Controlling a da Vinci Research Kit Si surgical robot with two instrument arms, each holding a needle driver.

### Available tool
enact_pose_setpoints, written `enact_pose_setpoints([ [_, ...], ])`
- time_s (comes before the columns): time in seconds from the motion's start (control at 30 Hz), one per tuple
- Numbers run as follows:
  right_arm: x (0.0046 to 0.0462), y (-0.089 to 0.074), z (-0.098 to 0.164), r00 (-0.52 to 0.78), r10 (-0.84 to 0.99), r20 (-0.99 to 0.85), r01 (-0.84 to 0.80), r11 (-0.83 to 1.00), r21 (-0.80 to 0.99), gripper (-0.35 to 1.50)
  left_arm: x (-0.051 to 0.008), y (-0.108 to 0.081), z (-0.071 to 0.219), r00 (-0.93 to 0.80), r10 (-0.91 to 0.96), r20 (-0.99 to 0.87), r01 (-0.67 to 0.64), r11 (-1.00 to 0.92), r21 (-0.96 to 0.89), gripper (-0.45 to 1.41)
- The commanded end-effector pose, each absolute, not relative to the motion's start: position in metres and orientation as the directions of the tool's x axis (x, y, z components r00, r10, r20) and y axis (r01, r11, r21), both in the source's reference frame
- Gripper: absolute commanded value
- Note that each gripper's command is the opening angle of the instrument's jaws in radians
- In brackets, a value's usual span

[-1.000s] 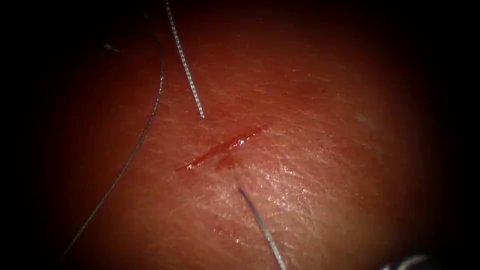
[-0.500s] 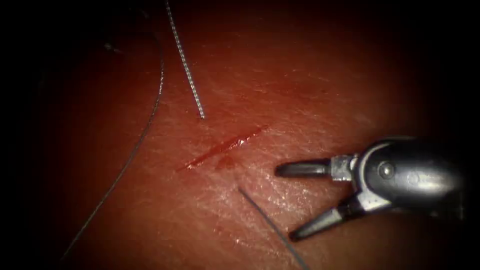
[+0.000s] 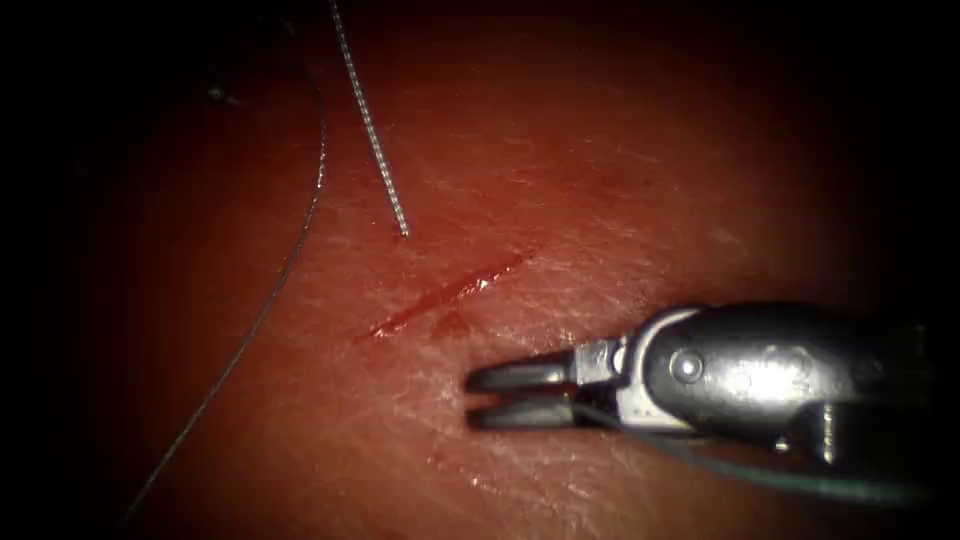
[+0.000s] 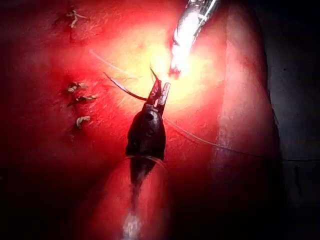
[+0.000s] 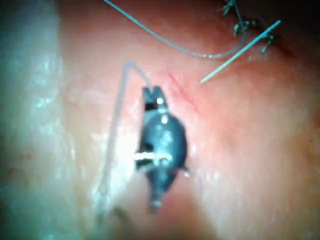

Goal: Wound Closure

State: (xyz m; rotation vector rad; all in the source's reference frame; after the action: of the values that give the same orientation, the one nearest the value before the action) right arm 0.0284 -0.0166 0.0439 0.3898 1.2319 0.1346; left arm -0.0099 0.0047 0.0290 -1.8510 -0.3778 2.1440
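The cut (image 3: 445, 293) runs slantwise across the tissue (image 3: 620, 180), with red fluid along it. A ribbed thread (image 3: 370, 130) comes down from above and enters the tissue left of the cut. It comes out on the right side, where my right tool (image 3: 472, 395) is shut on it. The held thread (image 3: 800, 485) trails away under the tool's body. The right wrist view shows the same jaws (image 5: 151, 92) beside the cut (image 5: 182, 92). In the left wrist view my left tool (image 4: 159, 92) is shut on a dark curved piece that looks like the needle (image 4: 125, 87), clear of the tissue.
A thin slack thread (image 3: 300, 230) curves down the left of the tissue. Several older stitches (image 4: 75, 92) sit in a row away from the cut, and also show as stitches (image 5: 240, 25) in the right wrist view. A brightly lit tool shaft (image 4: 187, 27) lies just beyond my left tool.
The right tool came in from the right with its jaws open, moved left to where the thread leaves the tissue, and shut on it. The upper thread and the cut have not moved.
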Motion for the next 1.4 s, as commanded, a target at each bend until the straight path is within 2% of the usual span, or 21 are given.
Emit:
enact_pose_setpoints([
  [0.03,0.0288,-0.0166,0.0440,0.329,0.314,-0.891,0.102,0.926,0.364,-0.35,-0.0104,0.0041,0.0297,-0.136,0.381,-0.914,-0.042,-0.924,-0.379,-0.13],
  [0.4,0.0287,-0.0167,0.0440,0.343,0.311,-0.887,0.105,0.925,0.364,-0.35,-0.0104,0.0041,0.0297,-0.136,0.381,-0.914,-0.041,-0.924,-0.379,-0.13],
  [0.83,0.0288,-0.0180,0.0433,0.375,0.293,-0.880,0.204,0.900,0.386,-0.35,-0.0104,0.0042,0.0297,-0.136,0.381,-0.914,-0.041,-0.924,-0.379,-0.13],
  [0.97,0.0281,-0.0194,0.0424,0.388,0.289,-0.875,0.283,0.866,0.412,-0.35,-0.0103,0.0042,0.0297,-0.136,0.381,-0.914,-0.041,-0.924,-0.379,-0.13],
  [1.4,0.0251,-0.0230,0.0415,0.493,0.331,-0.805,0.379,0.751,0.541,-0.35,-0.0103,0.0042,0.0298,-0.136,0.381,-0.915,-0.041,-0.925,-0.379,-0.13],
])
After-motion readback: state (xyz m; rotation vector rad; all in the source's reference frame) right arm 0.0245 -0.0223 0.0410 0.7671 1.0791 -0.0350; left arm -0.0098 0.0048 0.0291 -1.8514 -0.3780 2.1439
